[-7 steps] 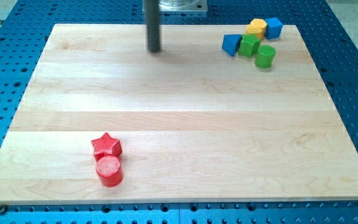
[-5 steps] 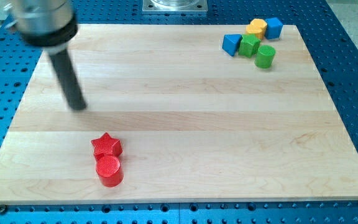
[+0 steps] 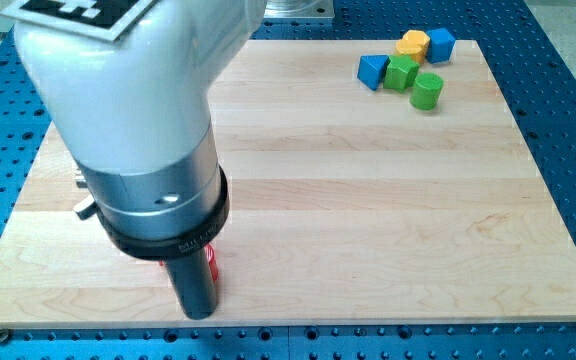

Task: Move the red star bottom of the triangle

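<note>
My arm fills the view's left, and its dark rod comes down at the bottom left of the wooden board (image 3: 388, 200). My tip (image 3: 198, 314) rests near the board's bottom edge. A sliver of a red block (image 3: 214, 266) shows at the rod's right side, just above the tip. I cannot tell if it is the red star or the red cylinder, as the arm hides the rest. The blue triangle (image 3: 372, 70) lies far away at the view's top right.
Beside the blue triangle sit a green block (image 3: 402, 72), a green cylinder (image 3: 426, 90), a yellow block (image 3: 413, 44) and a blue cube (image 3: 440, 43), packed together near the board's top right corner.
My tip swept from the board's top, down its left side, to the bottom left. The arm now covers the red star and red cylinder. The top-right blocks have not moved.
</note>
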